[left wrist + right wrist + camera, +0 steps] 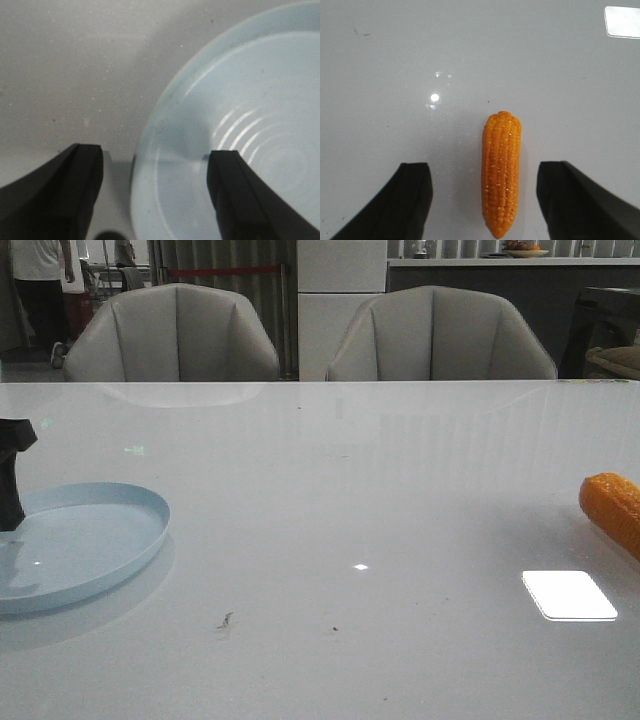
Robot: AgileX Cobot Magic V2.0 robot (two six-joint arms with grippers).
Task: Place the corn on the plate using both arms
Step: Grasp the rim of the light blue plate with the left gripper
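Observation:
The orange corn [612, 508] lies on the white table at the far right edge of the front view, partly cut off. In the right wrist view the corn [501, 170] lies lengthwise between the fingers of my open right gripper [484, 172], touching neither. The pale blue plate [110, 540] rests at the front left. My left gripper [12, 475] hangs over its left rim. In the left wrist view my left gripper [156, 160] is open, one finger outside the plate [250, 90] rim and one over its inside.
A flat white rectangular object lies on the glossy table [350, 490] near the corn. Two grey chairs [170, 335] stand behind the table's far edge. A small dark smudge [225, 620] marks the table front.

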